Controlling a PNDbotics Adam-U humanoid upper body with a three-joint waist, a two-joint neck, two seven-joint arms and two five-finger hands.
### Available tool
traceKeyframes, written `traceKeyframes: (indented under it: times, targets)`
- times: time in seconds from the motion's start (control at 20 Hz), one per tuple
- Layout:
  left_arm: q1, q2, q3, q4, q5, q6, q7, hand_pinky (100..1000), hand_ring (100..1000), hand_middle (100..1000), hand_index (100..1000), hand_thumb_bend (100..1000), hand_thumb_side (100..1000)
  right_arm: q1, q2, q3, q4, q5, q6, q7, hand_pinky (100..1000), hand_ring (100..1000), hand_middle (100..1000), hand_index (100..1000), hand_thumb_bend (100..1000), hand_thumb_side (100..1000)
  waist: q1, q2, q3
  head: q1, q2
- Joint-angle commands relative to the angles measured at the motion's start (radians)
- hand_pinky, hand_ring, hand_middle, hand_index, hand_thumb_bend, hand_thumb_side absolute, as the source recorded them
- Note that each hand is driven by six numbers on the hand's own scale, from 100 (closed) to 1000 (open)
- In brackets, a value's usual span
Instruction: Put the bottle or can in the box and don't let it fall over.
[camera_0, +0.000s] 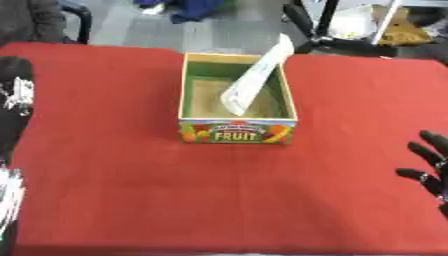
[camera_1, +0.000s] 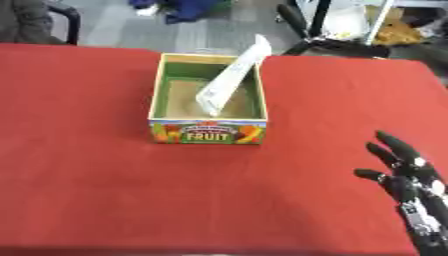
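A white, flattened bottle-like thing (camera_0: 256, 77) stands tilted inside the open box (camera_0: 236, 131) with "FRUIT" on its front, its lower end on the box floor and its upper end leaning out over the far right rim. The box sits near the middle of the red table (camera_0: 131, 175). The right hand (camera_1: 407, 172) rests near the table's lower right edge with fingers spread and straight, well apart from the box and holding nothing; a dark part of the left hand (camera_0: 13, 100) shows at the left edge.

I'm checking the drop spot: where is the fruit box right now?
The fruit box sits on the red table slightly behind its centre in both eye views, open side up, with a white pouch-like item leaning inside against its far right corner.
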Motion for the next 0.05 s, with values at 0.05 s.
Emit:
traceKeyframes:
  times: [0.05]
  targets:
    - [-0.005,0.007,0.006,-0.01,-0.002,0.002,-0.003,697,606,525,738,356,626,-0.01,-0.005,-0.004,-0.015,-0.004,-0.001,0.002,787,1000,1000,974,100,548,0.005,-0.011,0.0,-0.006,-0.004]
